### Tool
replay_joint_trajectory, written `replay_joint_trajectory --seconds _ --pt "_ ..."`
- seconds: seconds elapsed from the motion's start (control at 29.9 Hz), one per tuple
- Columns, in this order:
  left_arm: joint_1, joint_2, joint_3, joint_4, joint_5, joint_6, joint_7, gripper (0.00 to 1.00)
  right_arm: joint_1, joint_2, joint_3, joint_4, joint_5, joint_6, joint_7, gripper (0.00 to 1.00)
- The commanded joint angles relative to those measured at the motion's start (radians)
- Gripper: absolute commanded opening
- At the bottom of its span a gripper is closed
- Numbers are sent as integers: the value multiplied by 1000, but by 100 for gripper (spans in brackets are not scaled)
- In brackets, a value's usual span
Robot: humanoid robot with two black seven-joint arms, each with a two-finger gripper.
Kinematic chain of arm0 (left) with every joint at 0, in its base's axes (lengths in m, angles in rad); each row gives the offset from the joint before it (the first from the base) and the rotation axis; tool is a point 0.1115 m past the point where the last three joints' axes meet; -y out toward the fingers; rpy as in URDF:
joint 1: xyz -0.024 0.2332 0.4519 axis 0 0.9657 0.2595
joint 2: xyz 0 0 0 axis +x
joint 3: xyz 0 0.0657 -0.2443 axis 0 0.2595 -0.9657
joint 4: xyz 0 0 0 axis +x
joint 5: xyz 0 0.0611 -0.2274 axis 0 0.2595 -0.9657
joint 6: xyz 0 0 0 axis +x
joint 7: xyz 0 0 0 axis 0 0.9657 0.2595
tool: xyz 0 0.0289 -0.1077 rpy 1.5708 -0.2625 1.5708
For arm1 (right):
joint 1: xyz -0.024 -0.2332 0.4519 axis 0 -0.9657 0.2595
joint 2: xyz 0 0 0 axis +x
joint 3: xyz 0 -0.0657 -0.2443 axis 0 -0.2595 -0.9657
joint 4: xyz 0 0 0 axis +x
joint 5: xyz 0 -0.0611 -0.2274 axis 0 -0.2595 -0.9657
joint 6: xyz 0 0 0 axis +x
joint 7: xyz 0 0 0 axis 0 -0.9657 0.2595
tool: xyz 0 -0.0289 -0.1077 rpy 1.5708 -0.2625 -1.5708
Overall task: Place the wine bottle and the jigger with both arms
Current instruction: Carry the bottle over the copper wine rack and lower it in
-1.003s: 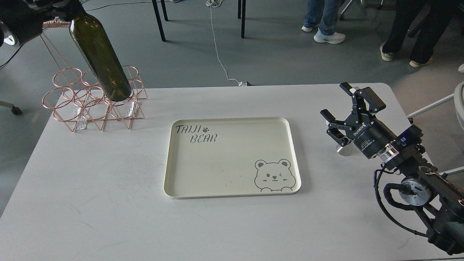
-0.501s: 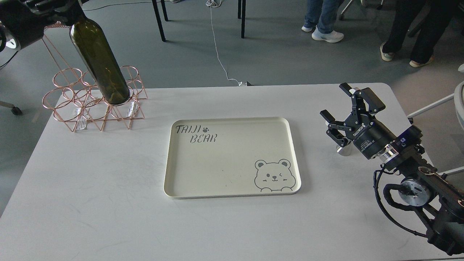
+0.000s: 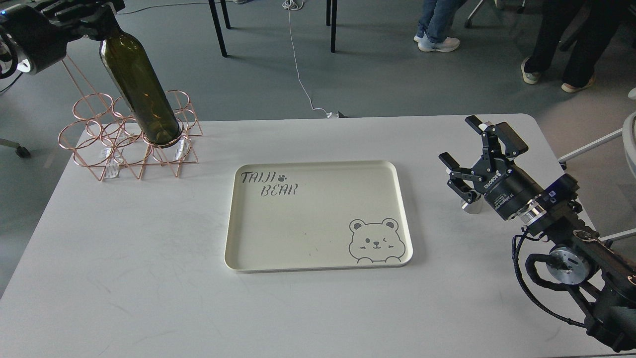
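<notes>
— Grippers first: where do yours stand?

— My right gripper (image 3: 466,144) is spread wide with nothing between its fingers. It hangs over the right side of the white table (image 3: 124,258), and the jigger (image 3: 472,205) stands on the tabletop just under its nearer finger, mostly hidden; I only see a bit of shiny steel.

— And the left?

— My left gripper (image 3: 97,20) is at the top left corner, dark and bunched around the neck of the wine bottle (image 3: 139,94). I cannot tell its fingers apart, so I cannot say how far it is closed. The bottle leans, neck up-left, with its base at the front ring of the copper wire rack (image 3: 99,144); whether it rests inside the ring I cannot tell.

— What lies between them?

— A cream tray (image 3: 318,263) with "TAIJI BEAR" lettering and a bear drawing, mid-table, well apart from both the bottle and the jigger.
</notes>
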Motion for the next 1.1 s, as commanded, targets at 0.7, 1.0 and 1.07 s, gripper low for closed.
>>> replay_joint_trajectory --seconds 0.7,1.0,1.07 --pt "6 -20 55 35 -14 43 0 27 -6 0 1 2 0 0 0 99" --pt "11 -33 57 35 -15 46 0 27 -12 -2 1 2 0 0 0 99" --pt "12 -33 57 35 -15 60 0 27 -12 -2 1 2 0 0 0 99"
